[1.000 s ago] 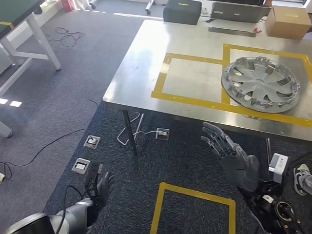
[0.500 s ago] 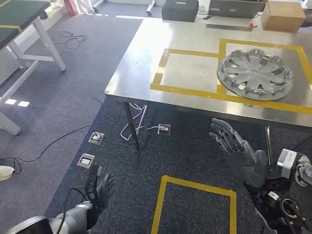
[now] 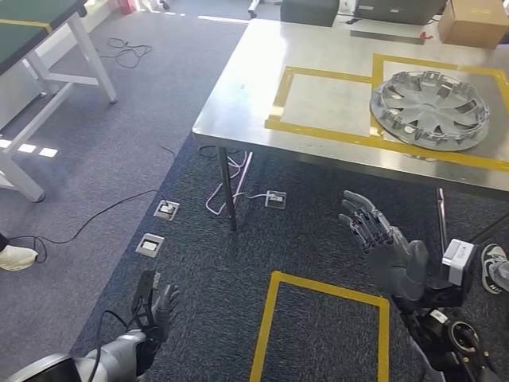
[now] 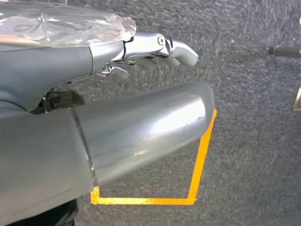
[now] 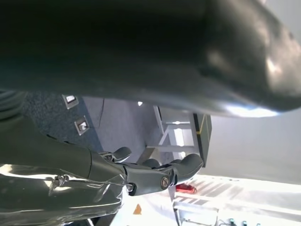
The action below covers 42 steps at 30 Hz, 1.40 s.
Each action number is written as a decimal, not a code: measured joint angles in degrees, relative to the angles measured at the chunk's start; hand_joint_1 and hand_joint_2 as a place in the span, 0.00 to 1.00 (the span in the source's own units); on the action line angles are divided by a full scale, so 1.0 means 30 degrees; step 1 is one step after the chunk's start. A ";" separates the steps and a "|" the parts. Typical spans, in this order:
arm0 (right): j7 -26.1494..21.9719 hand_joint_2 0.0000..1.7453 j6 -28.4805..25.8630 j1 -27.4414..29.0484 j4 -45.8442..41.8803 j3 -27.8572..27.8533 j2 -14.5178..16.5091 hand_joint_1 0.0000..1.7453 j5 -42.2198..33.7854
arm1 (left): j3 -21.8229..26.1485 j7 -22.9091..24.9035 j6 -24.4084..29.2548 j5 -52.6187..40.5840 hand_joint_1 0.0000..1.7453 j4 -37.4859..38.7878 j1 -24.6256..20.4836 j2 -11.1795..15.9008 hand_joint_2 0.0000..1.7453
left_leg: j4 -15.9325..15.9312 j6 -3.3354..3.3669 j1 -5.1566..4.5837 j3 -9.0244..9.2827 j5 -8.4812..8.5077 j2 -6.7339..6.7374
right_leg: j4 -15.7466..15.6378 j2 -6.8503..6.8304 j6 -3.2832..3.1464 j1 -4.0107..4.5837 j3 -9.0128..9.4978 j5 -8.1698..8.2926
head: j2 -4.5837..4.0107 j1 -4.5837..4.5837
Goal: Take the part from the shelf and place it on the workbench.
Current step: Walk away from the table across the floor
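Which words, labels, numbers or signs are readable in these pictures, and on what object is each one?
No text is readable.
The cardboard box shows no legible print.
The white tag at the right wrist is too small to read.
The wheel cover shows no legible marking.

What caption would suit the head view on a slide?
Silver plastic wheel cover lies in a yellow-taped square on the steel workbench; both robot hands, left hand and right hand, are empty.

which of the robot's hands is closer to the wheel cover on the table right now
The right. The right hand is raised, empty, just below the workbench edge, under the wheel cover. The left hand hangs low over the carpet, far off toward the other side.
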 joint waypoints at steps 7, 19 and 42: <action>-0.0020 0.00 -0.0106 0.0028 0.0266 -0.0013 0.0014 0.00 0.0111 | 0.0007 -0.0002 0.0064 0.0027 0.00 0.0000 0.0112 0.0009 0.00 | 0.0298 -0.0156 -0.0095 -0.1295 0.0840 -0.0046 | -0.0206 0.0071 0.0026 -0.0015 0.2356 -0.0121 | 0.0000 0.0160; -0.0113 0.00 -0.0267 -0.0116 0.0591 -0.0175 0.0111 0.00 0.0299 | 0.0015 -0.0017 0.0160 0.0022 0.00 0.0000 0.0140 0.0067 0.00 | 0.6910 -0.0980 -0.0049 -0.4432 -0.1982 -0.0073 | -0.2585 0.0134 -0.0909 0.0156 0.2870 0.0344 | 0.0000 0.0011; -0.0310 0.00 -0.0559 -0.0019 0.0685 -0.0543 0.0126 0.00 0.0089 | 0.0035 -0.0036 0.0226 0.0027 0.00 -0.0007 0.0157 0.0142 0.00 | 0.0272 -0.0448 -0.0260 -0.0748 0.0451 0.1323 | -0.2403 -0.0690 -0.0270 0.0174 0.2408 0.0605 | 0.0000 0.0207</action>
